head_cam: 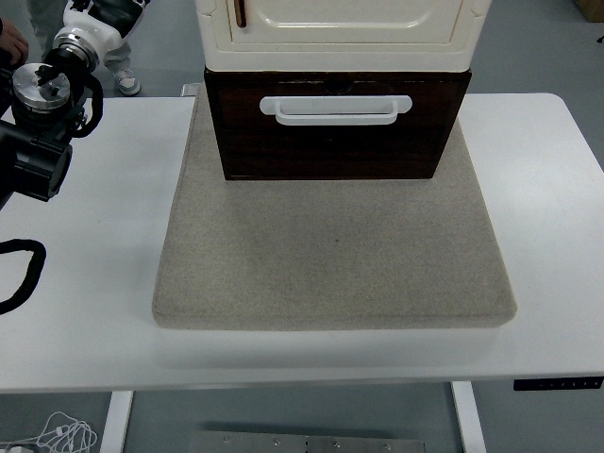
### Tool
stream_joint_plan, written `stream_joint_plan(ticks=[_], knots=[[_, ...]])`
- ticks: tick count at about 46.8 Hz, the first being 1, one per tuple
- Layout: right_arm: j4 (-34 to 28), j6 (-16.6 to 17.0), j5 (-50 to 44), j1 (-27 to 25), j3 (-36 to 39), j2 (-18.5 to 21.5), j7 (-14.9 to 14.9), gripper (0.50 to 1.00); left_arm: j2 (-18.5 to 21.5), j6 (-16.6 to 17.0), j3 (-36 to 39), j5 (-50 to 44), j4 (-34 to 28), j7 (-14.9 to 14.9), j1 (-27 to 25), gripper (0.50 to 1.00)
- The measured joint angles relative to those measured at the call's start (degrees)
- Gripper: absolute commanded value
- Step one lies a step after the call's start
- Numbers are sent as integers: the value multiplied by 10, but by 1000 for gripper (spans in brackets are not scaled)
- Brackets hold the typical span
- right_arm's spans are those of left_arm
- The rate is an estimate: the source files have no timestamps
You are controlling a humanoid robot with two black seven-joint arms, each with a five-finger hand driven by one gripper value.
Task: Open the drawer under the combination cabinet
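The combination cabinet [340, 38] is cream-coloured and stands at the back centre of a grey felt mat [330, 255]. Under it is a dark brown drawer [335, 142] with a white bar handle [335, 110] across its front. The drawer front looks pushed in, about level with the cabinet above. My left arm [42, 142] comes in at the left edge and bends up toward the top left corner, well left of the drawer. Its hand [102, 8] is cut off by the picture's top edge. My right arm is out of view.
The mat lies on a white table [85, 321]. A black cable loop [24, 274] hangs from my left arm over the table's left edge. A person's hand [11, 40] and legs [123, 75] show at the top left, behind my arm.
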Motion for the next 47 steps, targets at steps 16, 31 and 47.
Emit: stream_joint_plan(ticks=[16,31,47], knots=[[0,0,0,0,0,0,0,926,0,0,1,0,4,0,0,1000],[0,0,0,0,0,0,0,926,16,1,0,-1,10,0,-11,1000],[0,0,0,0,0,0,0,926,53,-13,1,9,8,-1,-37,1000]])
